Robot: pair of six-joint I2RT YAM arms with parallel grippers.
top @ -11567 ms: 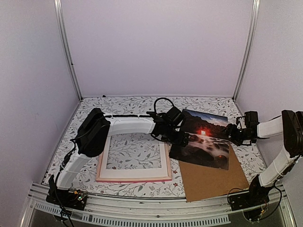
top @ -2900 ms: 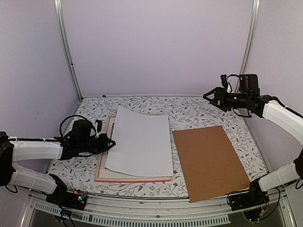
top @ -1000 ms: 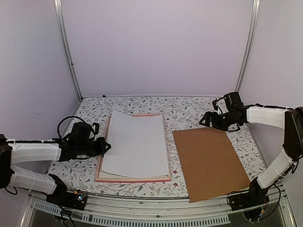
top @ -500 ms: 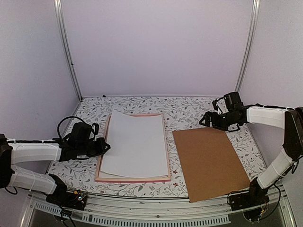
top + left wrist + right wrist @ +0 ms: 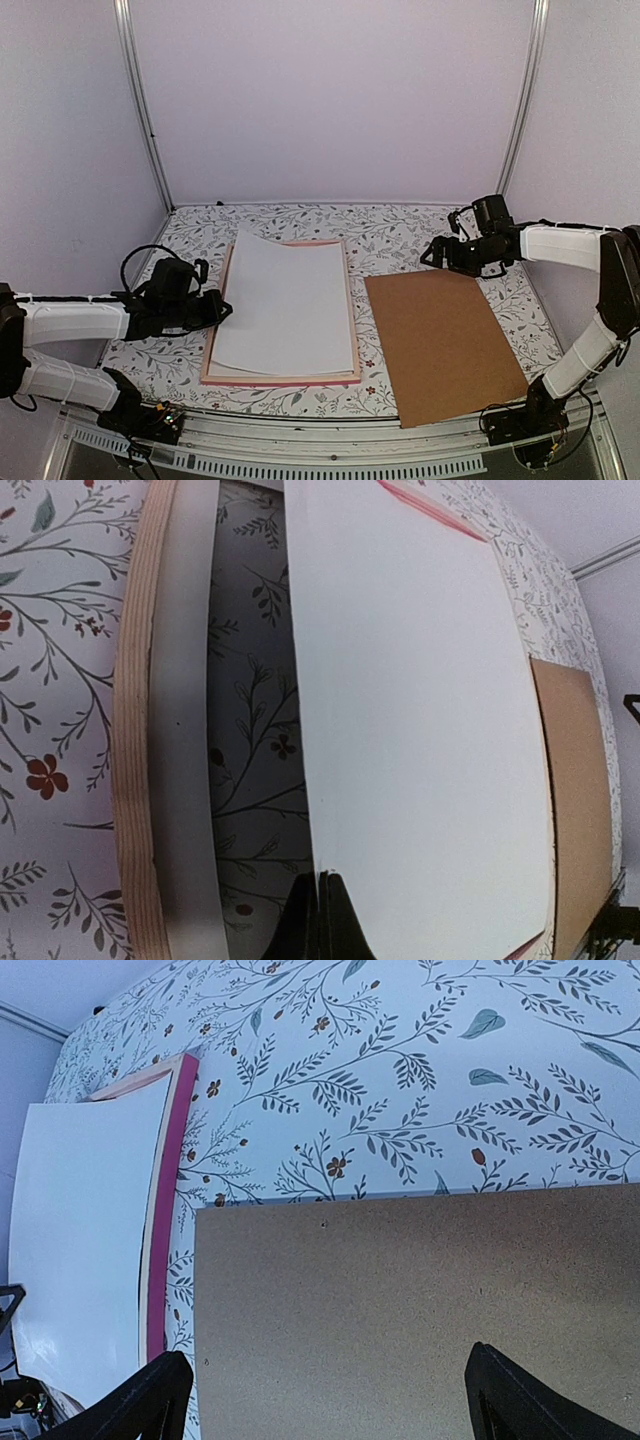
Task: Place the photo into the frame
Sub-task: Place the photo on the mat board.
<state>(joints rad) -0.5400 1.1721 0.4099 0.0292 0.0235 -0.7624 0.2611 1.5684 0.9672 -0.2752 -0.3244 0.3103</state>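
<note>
The photo (image 5: 285, 305) lies white back up over the pink frame (image 5: 285, 380), a little askew, and its picture side is hidden. My left gripper (image 5: 218, 311) is at the photo's left edge. In the left wrist view the left gripper (image 5: 320, 880) is shut on the edge of the photo (image 5: 420, 710), which sits raised above the frame's left rail (image 5: 135, 740) and the white mat border (image 5: 185, 740). My right gripper (image 5: 432, 255) hovers open, with nothing in it, over the far end of the brown backing board (image 5: 445, 340). The right wrist view shows the right gripper (image 5: 325, 1360), the photo (image 5: 80, 1230) and a frame rail (image 5: 165, 1210).
The brown backing board (image 5: 420, 1300) lies flat to the right of the frame, reaching toward the table's near edge. The floral tablecloth (image 5: 400, 235) covers the table. White walls and metal posts close in the back and sides.
Since the earliest frame the photo went from face up at the right to face down on the frame. Over the last second nothing has visibly moved.
</note>
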